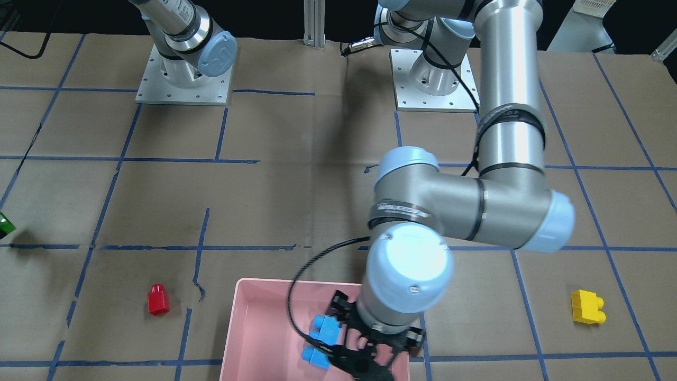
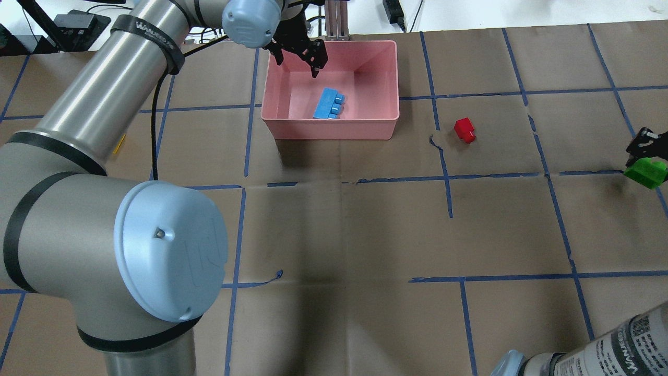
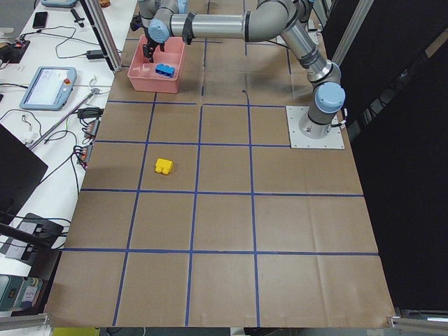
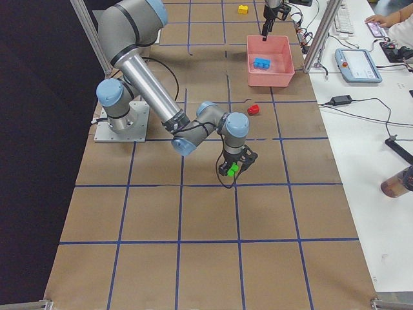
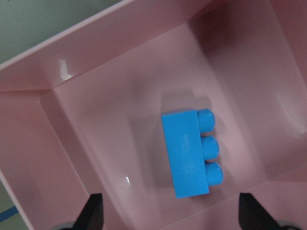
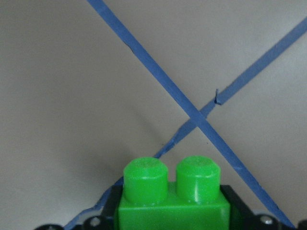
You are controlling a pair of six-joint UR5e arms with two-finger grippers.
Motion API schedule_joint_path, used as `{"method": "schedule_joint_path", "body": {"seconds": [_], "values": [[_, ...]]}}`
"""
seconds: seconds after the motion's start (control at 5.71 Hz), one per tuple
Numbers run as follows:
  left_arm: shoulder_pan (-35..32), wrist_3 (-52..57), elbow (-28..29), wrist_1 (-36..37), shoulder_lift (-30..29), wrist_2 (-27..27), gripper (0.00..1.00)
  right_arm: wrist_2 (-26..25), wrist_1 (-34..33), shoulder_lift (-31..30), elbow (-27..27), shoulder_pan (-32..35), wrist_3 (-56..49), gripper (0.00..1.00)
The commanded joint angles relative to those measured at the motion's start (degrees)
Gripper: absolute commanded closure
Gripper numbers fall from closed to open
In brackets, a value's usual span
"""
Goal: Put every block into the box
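Observation:
The blue brick point(image 2: 327, 103) lies on its side inside the pink box point(image 2: 334, 129), also seen in the left wrist view point(image 5: 184, 153). My left gripper point(image 2: 297, 49) hangs open and empty above the box, over its far-left part. My right gripper point(image 2: 644, 156) is shut on the green brick point(image 2: 647, 173), held a little above the table at the far right; the right wrist view shows the brick's two studs point(image 6: 172, 196). The red brick point(image 2: 464, 129) sits on the table right of the box. The yellow brick point(image 1: 587, 306) sits on the table on my left side, mostly hidden behind my left arm in the overhead view.
The table is brown paper with a blue tape grid point(image 2: 449, 177). My left arm point(image 2: 104, 104) stretches across the left half to the box at the far edge. Both arm bases point(image 1: 182, 79) stand on plates at the robot side. Cables and devices lie beyond the table's far edge.

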Motion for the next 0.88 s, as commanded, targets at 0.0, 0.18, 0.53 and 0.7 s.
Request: {"method": "schedule_joint_path", "body": {"seconds": [0.0, 0.18, 0.53, 0.7], "values": [[9.5, 1.3, -6.3, -1.3, 5.8, -0.4, 0.0, 2.0, 6.6, -3.8, -6.6, 5.3, -0.1, 0.61], [13.3, 9.7, -8.8, -1.0, 6.9, 0.0, 0.0, 2.4, 11.0, -5.8, -10.7, 11.3, -0.1, 0.61], [22.5, 16.9, -11.1, -0.6, 6.6, 2.4, 0.0, 5.0, 19.0, -5.9, -16.8, 24.9, -0.4, 0.61], [27.2, 19.5, -11.2, 0.1, 4.9, 2.4, 0.0, 7.3, 18.9, -4.9, -18.1, 31.5, 0.6, 0.61]]}}
